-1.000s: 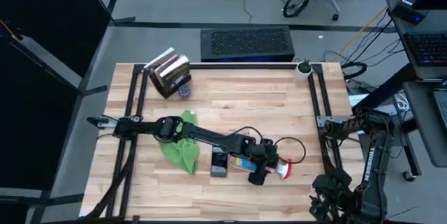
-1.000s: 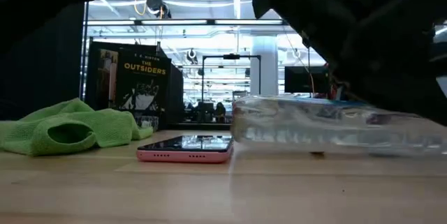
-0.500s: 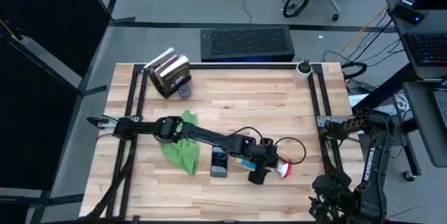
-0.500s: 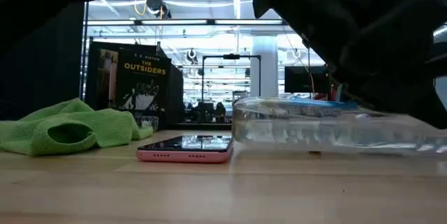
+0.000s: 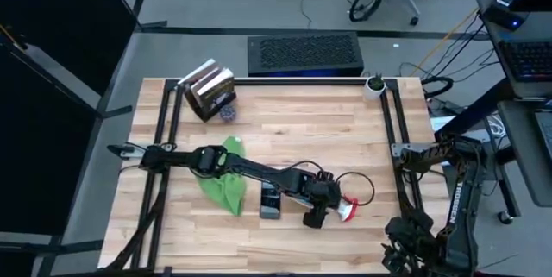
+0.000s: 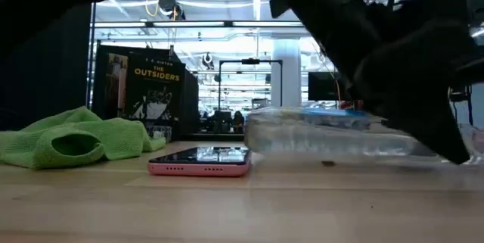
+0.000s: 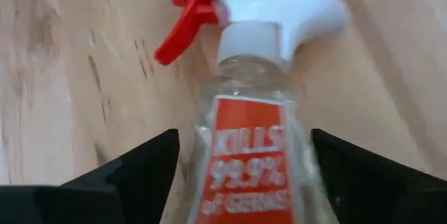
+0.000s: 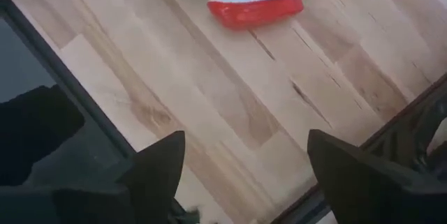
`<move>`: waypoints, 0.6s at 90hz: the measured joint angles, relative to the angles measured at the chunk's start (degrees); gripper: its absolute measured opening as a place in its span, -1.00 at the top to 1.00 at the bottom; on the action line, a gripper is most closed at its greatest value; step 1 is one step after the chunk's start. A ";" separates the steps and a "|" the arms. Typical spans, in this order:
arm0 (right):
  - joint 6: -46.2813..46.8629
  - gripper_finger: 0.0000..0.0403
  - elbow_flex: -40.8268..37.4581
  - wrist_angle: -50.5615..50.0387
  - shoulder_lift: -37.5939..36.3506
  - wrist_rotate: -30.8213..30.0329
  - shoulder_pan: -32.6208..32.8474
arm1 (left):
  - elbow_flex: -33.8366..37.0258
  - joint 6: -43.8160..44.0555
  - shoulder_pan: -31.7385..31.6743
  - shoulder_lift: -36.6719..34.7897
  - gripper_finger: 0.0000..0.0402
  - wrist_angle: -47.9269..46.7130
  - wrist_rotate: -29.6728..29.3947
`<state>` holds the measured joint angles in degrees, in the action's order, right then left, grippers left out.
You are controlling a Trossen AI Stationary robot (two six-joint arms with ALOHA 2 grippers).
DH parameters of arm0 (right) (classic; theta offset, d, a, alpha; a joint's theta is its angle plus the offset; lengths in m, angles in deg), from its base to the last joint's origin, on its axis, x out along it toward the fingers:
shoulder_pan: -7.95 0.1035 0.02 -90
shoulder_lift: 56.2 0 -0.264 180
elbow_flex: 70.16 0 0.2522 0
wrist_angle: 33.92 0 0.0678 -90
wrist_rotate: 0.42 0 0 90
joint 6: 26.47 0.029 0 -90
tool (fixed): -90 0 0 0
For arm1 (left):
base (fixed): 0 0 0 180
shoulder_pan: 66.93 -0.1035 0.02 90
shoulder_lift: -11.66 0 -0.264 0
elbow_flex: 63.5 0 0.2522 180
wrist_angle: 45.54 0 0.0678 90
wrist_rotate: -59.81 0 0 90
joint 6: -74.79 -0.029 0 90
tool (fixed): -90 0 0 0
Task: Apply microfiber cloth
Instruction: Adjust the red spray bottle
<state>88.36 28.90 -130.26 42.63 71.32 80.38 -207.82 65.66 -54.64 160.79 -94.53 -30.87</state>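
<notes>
Microfiber cloth (image 5: pixel 222 181): bunched on worktop (image 5: pixel 285 122), left-centre, partly under left arm; nothing grips it. Phone (image 5: pixel 271 200) flat just right of cloth, screen up, pink edge in low view. Spray bottle (image 7: pixel 251 147) on its side right of phone, red trigger pointing away from it. Left tool (image 5: pixel 317 210) at bottle, fingers (image 7: pixel 133 175) either side of body; whether clamped: cannot tell. Right tool (image 8: pixel 237 182) over worktop's near right corner, fingers apart, holding nothing. Books (image 5: pixel 210 90) standing at far left corner.
</notes>
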 joint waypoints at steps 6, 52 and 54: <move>0.00 -0.42 0.00 0.02 0.02 0.00 0.00 | 0.06 -1.18 -0.04 0.02 -0.40 0.04 -0.73; 2.06 -0.42 -0.02 0.09 1.05 -6.14 1.92 | -4.06 -1.76 -0.20 -0.89 0.56 4.69 -3.09; 2.38 -0.42 -0.02 0.10 1.05 -6.22 2.25 | -4.03 -1.71 -0.26 -1.38 0.56 4.85 -3.09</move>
<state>90.74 28.88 -130.16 43.68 65.09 82.62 -211.85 63.95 -54.91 159.41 -89.68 -33.96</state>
